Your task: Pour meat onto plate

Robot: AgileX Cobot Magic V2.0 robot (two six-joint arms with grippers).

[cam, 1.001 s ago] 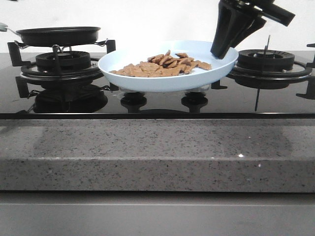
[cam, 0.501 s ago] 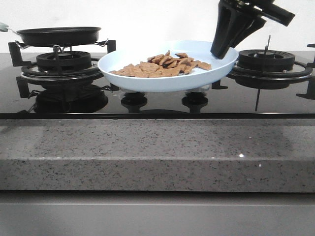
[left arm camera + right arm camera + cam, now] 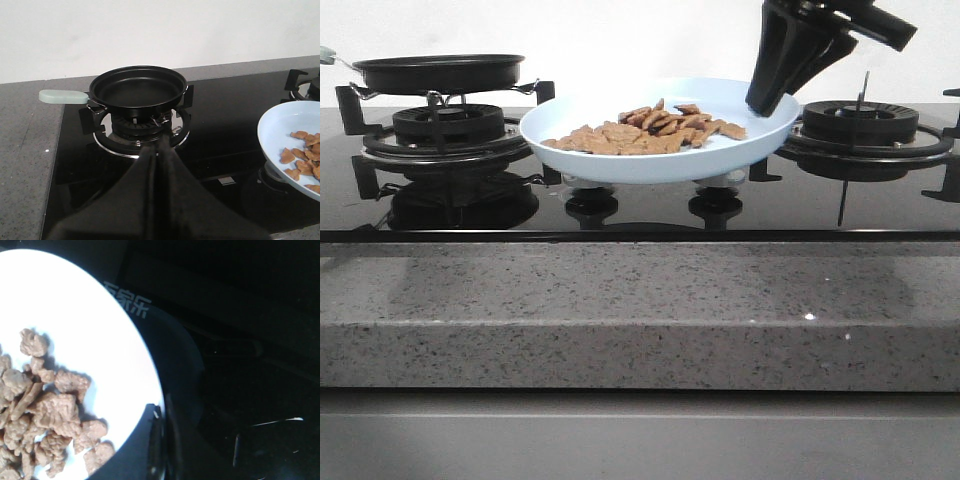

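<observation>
Wide shallow pale blue-white plate (image 3: 620,165) held above glossy black glass hob surface (image 3: 640,215), between the two burners, rim slightly higher at right, pinched there by right gripper (image 3: 765,100) jaws closed on the edge. Heap of small orange-brown meat strips (image 3: 645,132) lying on plate centre. Left gripper (image 3: 157,150) jaws pressed together, holding nothing, near empty black round frying pan (image 3: 136,87) on left burner grate (image 3: 445,125), open hob between pan and plate rim.

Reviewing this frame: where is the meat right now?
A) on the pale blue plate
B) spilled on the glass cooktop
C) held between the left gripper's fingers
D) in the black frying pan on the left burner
A: the meat lies heaped on the plate, whose rim the right gripper pinches, while the frying pan on the left burner shows a bare black bottom.
</observation>
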